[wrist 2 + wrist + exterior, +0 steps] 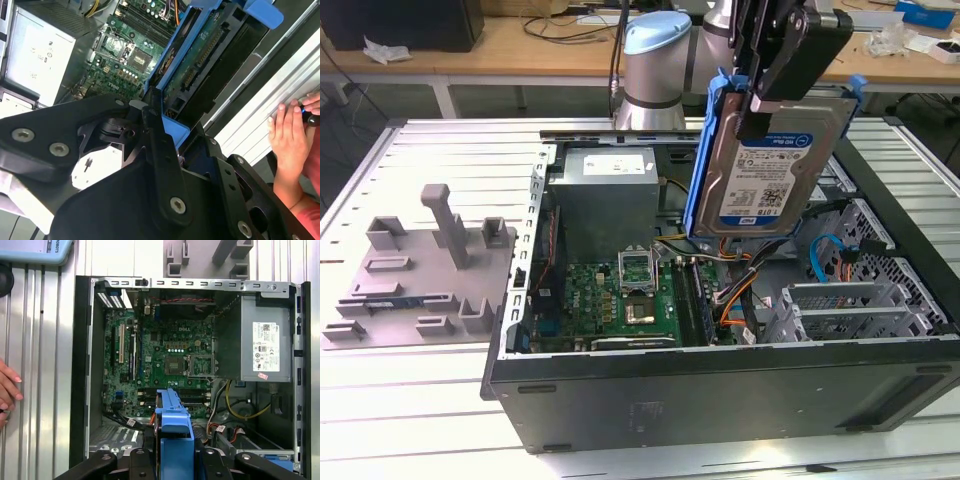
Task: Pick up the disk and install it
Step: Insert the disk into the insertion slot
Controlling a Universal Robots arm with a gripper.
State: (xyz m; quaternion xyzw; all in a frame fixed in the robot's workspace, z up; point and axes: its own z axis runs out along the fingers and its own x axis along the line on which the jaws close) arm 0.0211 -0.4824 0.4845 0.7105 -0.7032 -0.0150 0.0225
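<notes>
The disk (pixel 760 180), a silver drive with a white-and-blue label in a blue plastic frame, hangs upright over the open computer case (pixel 720 385). My gripper (pixel 767 100) is shut on its upper end. In the second wrist view the gripper (pixel 172 142) clamps the disk (pixel 200 55), whose circuit-board side and blue frame face the camera. In the first wrist view the disk (pixel 172 432) shows edge-on between the fingers, above the motherboard (pixel 170 355) near the case's cable end.
A grey fixture (pixel 430 260) with upright posts stands at the exterior view's left. Inside the case are a power supply (pixel 260 340), loose cables (pixel 735 285) and a metal drive cage (pixel 860 300). A person's hand (pixel 290 135) rests on the table beside the case.
</notes>
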